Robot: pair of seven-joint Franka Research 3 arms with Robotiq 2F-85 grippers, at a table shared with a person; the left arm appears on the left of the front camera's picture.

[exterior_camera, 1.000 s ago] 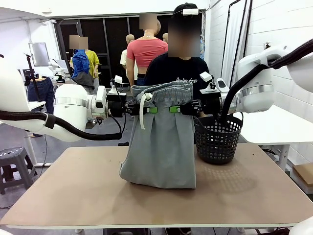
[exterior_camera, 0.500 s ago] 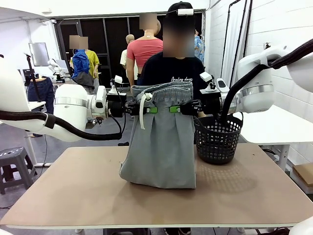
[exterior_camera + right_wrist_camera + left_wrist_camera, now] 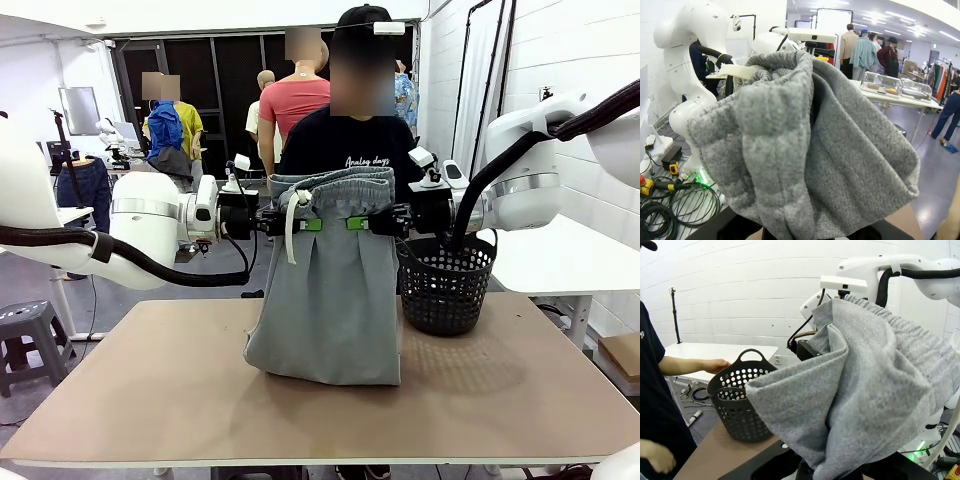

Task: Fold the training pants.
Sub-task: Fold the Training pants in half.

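Observation:
The light grey training pants [image 3: 330, 290] hang upright above the table's middle, waistband on top, white drawstring dangling at the left, lower end hanging straight and flat. My left gripper [image 3: 308, 224] is shut on the waistband from the left, my right gripper [image 3: 358, 223] shut on it from the right, green pads close together. In the left wrist view the grey cloth [image 3: 860, 390] drapes over my fingers; in the right wrist view the cloth [image 3: 810, 150] hides the fingertips too.
A black mesh basket [image 3: 446, 285] stands on the table just right of the pants, also seen from the left wrist [image 3: 737, 400]. A person [image 3: 360, 140] stands behind the far edge, one hand by the basket [image 3: 715, 365]. The tan tabletop [image 3: 150, 390] lies bare in front.
Both arms and the pants hold still. Only the person behind has shifted slightly.

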